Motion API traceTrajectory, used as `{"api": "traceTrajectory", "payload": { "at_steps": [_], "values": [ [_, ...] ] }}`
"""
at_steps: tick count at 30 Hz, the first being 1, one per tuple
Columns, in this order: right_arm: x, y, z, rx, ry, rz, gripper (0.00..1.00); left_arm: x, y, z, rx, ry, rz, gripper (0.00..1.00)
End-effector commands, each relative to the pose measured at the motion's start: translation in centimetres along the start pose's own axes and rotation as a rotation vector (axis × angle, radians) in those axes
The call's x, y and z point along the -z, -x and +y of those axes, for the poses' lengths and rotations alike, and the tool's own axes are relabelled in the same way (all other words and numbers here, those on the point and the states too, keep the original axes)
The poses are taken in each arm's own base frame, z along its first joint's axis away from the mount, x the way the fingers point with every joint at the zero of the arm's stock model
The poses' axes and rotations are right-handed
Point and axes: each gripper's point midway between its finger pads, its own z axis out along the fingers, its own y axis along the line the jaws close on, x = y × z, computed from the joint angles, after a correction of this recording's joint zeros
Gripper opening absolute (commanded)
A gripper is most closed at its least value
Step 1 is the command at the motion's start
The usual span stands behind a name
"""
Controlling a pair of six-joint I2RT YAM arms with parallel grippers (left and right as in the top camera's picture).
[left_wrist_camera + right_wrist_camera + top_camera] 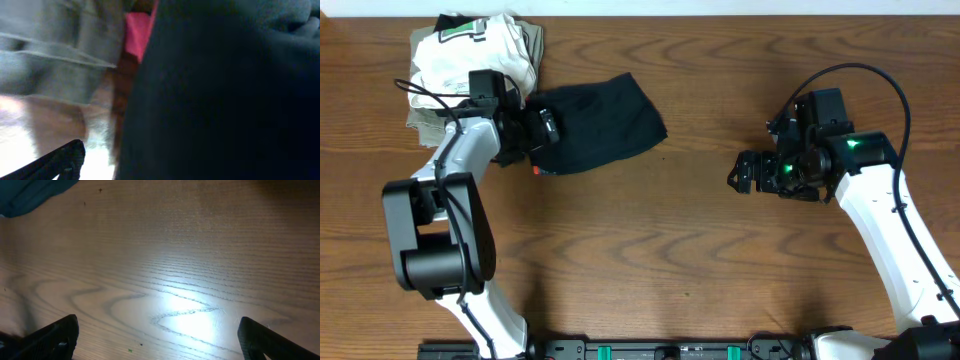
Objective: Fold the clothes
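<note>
1. a stack of folded white and khaki garments point(470, 55) is seen at the far left of the brown wooden table point(650, 250).
2. the left gripper point(542, 128) is set at the left edge of the soft black pants point(605, 120), jaws spread wide, nothing clamped.
3. the pants are laid as a folded bundle just beside the stack, with bright red lining point(136, 35) exposed.
4. the right gripper point(745, 172) is held wide open and empty over bare wood.

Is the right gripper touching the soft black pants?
No, the right gripper hangs open over the wooden table, apart from the soft black pants.
</note>
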Motion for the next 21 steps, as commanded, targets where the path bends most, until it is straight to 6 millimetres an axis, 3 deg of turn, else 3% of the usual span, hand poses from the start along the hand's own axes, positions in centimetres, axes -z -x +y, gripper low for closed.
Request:
{"api": "traceTrajectory", "payload": {
  "at_steps": [1, 8, 15, 19, 20, 21],
  "values": [
    [-0.2, -0.2, 0.4, -0.004, 0.012, 0.01, 0.99, -1.7, -1.6, -0.4, 0.002, -0.07, 0.076, 0.98],
    [-0.2, -0.1, 0.4, -0.004, 0.013, 0.007, 0.99, -3.2, -3.9, -1.5, 0.022, -0.147, 0.176, 0.98],
    [-0.2, -0.1, 0.4, -0.003, 0.013, 0.007, 0.99, -2.9, -5.6, -2.6, 0.034, -0.187, 0.247, 0.52],
    [-0.2, -0.1, 0.4, -0.003, 0.013, 0.007, 0.99, -2.8, -6.3, -2.4, 0.047, -0.178, 0.274, 0.13],
    [-0.2, -0.1, 0.5, -0.003, 0.013, 0.006, 0.99, -2.7, -6.5, -2.4, 0.052, -0.175, 0.282, 0.06],
    [-0.2, -0.1, 0.5, -0.003, 0.013, 0.005, 0.99, -2.7, -6.6, -2.3, 0.064, -0.171, 0.291, 0.06]
  ]
}}
